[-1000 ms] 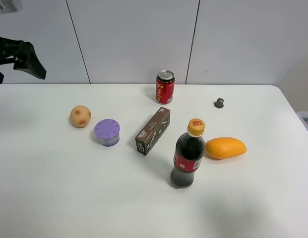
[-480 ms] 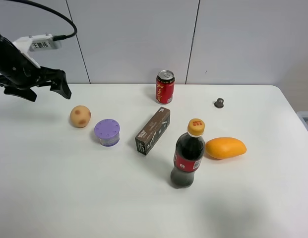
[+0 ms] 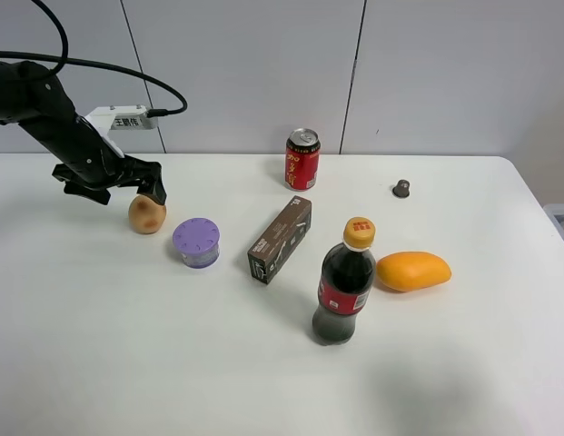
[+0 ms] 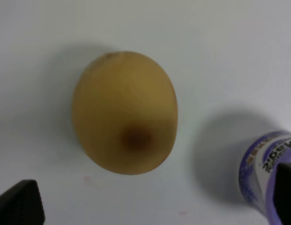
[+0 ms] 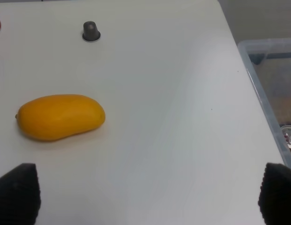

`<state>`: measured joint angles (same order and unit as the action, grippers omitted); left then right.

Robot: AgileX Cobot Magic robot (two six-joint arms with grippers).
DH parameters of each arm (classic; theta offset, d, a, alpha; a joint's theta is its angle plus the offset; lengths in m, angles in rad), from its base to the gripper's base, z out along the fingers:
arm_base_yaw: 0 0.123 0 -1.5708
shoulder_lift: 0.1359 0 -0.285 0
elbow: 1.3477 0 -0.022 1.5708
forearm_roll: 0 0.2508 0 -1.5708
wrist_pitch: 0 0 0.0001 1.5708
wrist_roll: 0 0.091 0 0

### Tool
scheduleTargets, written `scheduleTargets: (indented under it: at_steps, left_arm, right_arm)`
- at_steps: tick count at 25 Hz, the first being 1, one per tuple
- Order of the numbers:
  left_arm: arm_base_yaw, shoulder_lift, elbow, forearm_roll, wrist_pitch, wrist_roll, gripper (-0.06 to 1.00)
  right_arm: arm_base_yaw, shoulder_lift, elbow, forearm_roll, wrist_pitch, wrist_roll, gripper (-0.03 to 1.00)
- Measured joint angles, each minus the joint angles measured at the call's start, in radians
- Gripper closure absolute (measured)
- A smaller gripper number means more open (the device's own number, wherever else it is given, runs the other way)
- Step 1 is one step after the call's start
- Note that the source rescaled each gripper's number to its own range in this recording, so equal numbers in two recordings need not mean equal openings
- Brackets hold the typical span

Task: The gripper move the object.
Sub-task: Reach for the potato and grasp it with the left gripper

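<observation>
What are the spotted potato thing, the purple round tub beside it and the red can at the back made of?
Potato-like lump: matte tan skin with reddish-brown spots, no glare; real or a replica, I cannot tell.
Purple-lidded tub: probably plastic, smooth moulded lid with a ring of dots.
Red can: probably aluminium, silvery top rim, glossy printed side.

left hand swung in from the far left, now just over the potato
</observation>
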<state>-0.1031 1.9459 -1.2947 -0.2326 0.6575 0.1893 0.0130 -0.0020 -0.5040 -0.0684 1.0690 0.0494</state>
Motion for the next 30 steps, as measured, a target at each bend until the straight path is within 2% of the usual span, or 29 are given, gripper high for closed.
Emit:
scheduleTargets:
  at_steps: [12,30]
  left_arm:
    - [0.0,0.076,0.0,-0.002,-0.16,0.028,-0.06]
    - [0.0,0.193,0.0,-0.003,-0.22,0.028,-0.06]
  right_arm:
    - [0.0,0.0,0.0,0.0,0.0,0.0,-0.03]
    - [0.0,0.0,0.0,0.0,0.0,0.0,-0.03]
